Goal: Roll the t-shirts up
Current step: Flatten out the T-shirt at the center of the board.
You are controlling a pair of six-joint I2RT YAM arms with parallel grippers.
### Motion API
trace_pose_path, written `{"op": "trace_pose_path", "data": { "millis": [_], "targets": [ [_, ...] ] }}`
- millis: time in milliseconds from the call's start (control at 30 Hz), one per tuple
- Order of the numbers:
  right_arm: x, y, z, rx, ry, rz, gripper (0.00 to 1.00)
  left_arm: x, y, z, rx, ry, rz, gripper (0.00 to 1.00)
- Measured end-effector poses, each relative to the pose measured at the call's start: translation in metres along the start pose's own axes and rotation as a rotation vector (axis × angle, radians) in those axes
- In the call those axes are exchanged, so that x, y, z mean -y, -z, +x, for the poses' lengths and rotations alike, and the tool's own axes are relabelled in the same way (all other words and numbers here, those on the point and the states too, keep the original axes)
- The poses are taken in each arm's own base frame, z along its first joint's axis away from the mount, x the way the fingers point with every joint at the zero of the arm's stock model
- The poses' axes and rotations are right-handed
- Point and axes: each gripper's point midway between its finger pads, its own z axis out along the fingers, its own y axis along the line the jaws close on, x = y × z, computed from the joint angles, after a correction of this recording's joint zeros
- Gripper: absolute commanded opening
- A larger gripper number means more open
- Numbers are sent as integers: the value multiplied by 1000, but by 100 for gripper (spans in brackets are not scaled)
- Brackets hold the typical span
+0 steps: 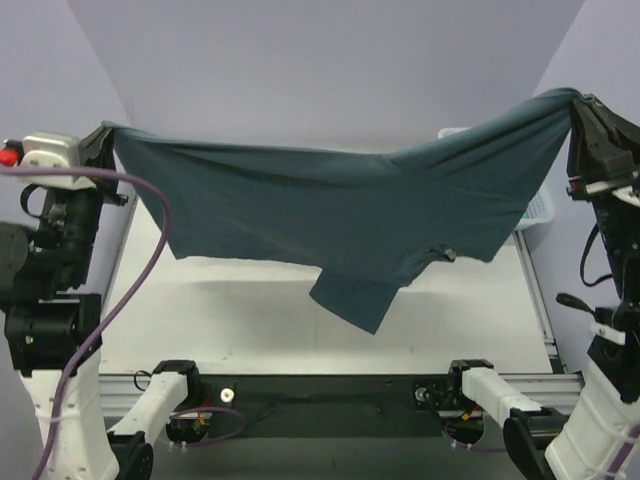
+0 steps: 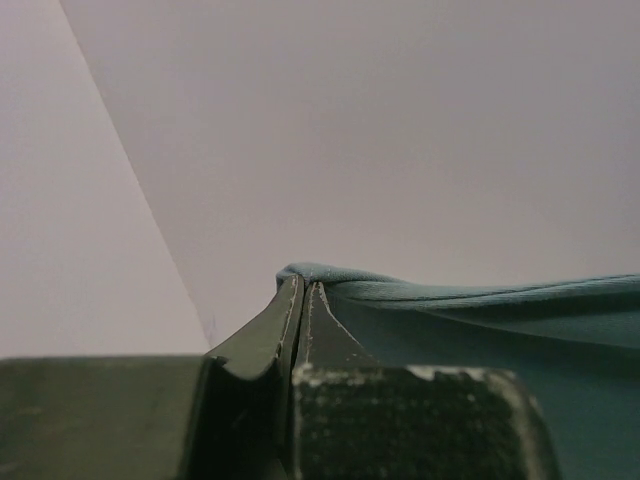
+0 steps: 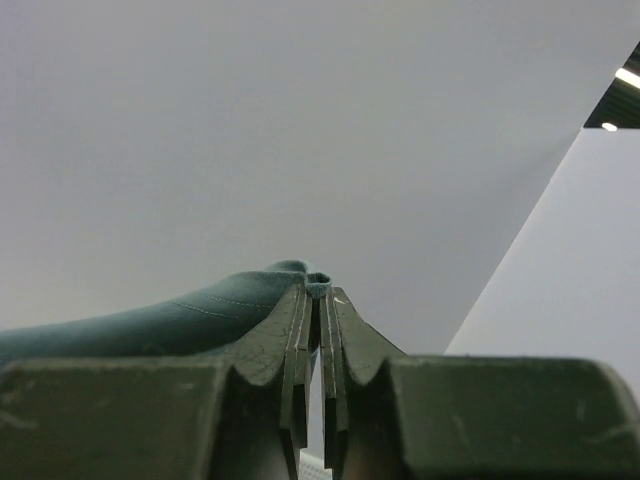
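A large slate-blue t-shirt (image 1: 330, 215) hangs stretched in the air between both arms, well above the table (image 1: 260, 320). My left gripper (image 1: 106, 135) is shut on its left corner, high at the left. At the upper right, my right gripper (image 1: 580, 100) is shut on the other corner. A sleeve (image 1: 352, 297) droops from the middle toward the table. In the left wrist view the cloth (image 2: 480, 310) pokes out from the shut left gripper (image 2: 303, 285). The right wrist view shows a fold of cloth (image 3: 160, 320) pinched at the tips of the right gripper (image 3: 320, 290).
A light blue basket (image 1: 535, 210) stands at the table's right edge, partly behind the shirt. The arm bases and a black rail (image 1: 330, 400) run along the near edge. A purple cable (image 1: 130, 280) hangs by the left arm.
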Motion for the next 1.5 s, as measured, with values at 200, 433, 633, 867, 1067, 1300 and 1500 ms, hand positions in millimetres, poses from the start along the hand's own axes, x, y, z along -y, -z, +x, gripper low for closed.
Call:
{"op": "trace_pose_path", "data": {
  "millis": [200,433,633,867,1067,1300,1500],
  "targets": [
    [2,35,-43,92,6,9,0,-1,37,-38,104,-12,-13,0],
    [13,78,-111,248,34,80,0,-4,73,-91,260,-33,-33,0],
    [24,94,-161,389,82,151,0,-9,84,-142,395,-56,-50,0],
    [35,48,-137,373,84,163,0,-10,35,-137,390,-70,-32,0],
    [21,-42,20,77,-19,66,0,4,-68,9,69,-34,55,0],
    [-91,-65,321,-513,-182,-203,0,48,-102,271,-476,37,183,0],
    [-205,-19,470,-841,-259,-452,0,87,-70,411,-785,42,277,0]
  ]
}}
